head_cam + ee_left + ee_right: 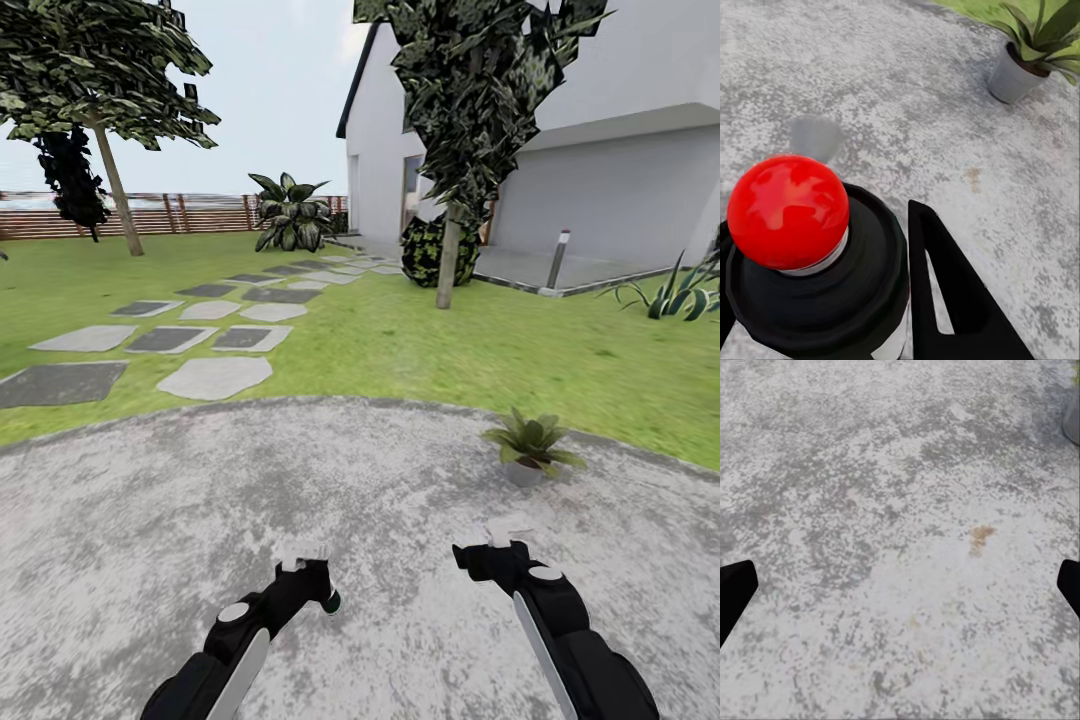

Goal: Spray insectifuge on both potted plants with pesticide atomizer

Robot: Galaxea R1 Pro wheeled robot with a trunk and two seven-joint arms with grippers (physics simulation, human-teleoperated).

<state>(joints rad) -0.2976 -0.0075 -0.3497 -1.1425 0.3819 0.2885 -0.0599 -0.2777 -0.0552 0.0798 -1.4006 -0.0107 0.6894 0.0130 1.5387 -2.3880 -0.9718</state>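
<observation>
My left gripper [821, 285] is shut on the pesticide atomizer [791, 214]. From above I see its dark round body and a glossy red ball on top, with one black finger [952, 300] pressed against its side. In the head view the left gripper [315, 590] hangs low over the patio. One potted plant [530, 445], a green rosette in a small grey pot [1014, 75], stands on the paving ahead and to the right, near the lawn edge. My right gripper [480, 558] is open and holds nothing, its fingertips [735, 589] wide apart over bare paving.
The mottled grey patio [330, 480] lies under both arms, with green lawn [480, 350] beyond it. Stepping stones [215, 378] lead away at the left. A tree trunk [447, 265], a dark shrub, a bollard lamp [557, 262], a white house and a striped agave [680, 292] stand ahead on the right.
</observation>
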